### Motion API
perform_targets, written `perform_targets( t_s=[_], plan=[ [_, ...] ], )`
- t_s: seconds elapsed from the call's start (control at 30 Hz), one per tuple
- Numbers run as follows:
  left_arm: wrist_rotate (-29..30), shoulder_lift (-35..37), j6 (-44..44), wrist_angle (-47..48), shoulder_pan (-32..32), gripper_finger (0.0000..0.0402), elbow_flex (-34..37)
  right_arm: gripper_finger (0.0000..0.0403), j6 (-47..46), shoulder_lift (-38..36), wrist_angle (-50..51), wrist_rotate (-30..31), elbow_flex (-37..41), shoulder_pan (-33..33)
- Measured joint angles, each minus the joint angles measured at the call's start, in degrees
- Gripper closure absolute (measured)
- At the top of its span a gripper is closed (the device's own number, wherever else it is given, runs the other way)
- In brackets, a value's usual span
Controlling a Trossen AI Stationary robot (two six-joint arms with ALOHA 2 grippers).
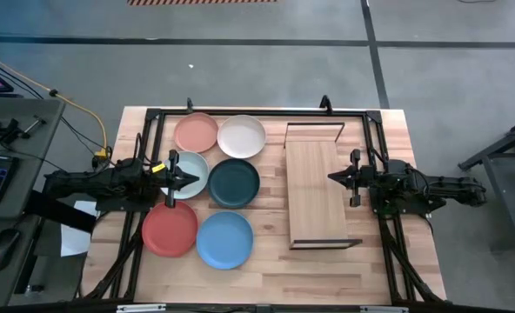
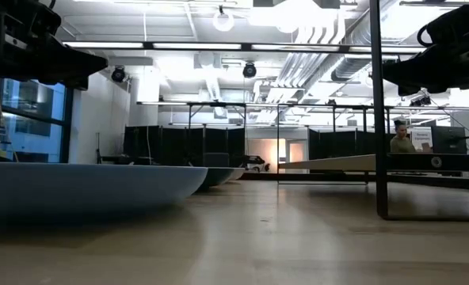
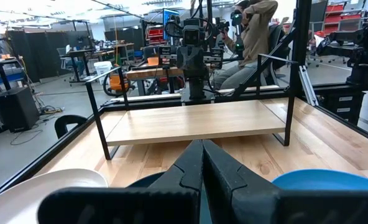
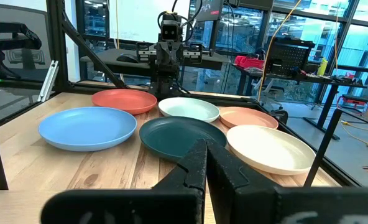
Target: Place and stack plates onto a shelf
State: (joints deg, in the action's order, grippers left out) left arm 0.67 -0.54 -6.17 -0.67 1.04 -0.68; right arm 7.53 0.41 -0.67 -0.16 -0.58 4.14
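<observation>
Six plates lying beside the shelf

Salmon plate (image 1: 196, 133), white plate (image 1: 242, 136), mint plate (image 1: 194, 173), teal plate (image 1: 234, 182), coral plate (image 1: 170, 229) and blue plate (image 1: 224, 239) are sitting flat, unstacked, left of the bare wooden shelf (image 1: 315, 191).

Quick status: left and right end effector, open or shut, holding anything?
Left end effector: shut, empty, above the pale mint plate.
Right end effector: shut, empty, over the shelf.

Shelf (image 1: 315, 193) top bare; six plates (image 1: 234, 182) crowd table's left half; black frame ends flank shelf.
</observation>
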Motion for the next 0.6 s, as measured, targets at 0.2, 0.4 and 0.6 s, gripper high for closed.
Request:
perform_targets(
  t_s=[0.2, 0.4, 0.6],
  plan=[
    [0.0, 0.0, 0.0, 0.0, 0.0, 0.0401, 0.0, 0.0403, 0.0, 0.0, 0.0, 0.0, 0.0, 0.0],
    [0.0, 0.0, 0.0, 0.0, 0.0, 0.0401, 0.0, 0.0403, 0.0, 0.0, 0.0, 0.0, 0.0, 0.0],
    [0.0, 0.0, 0.0, 0.0, 0.0, 0.0401, 0.0, 0.0403, -0.9, 0.0, -1.3, 1.8, 0.0, 0.0]
  ],
)
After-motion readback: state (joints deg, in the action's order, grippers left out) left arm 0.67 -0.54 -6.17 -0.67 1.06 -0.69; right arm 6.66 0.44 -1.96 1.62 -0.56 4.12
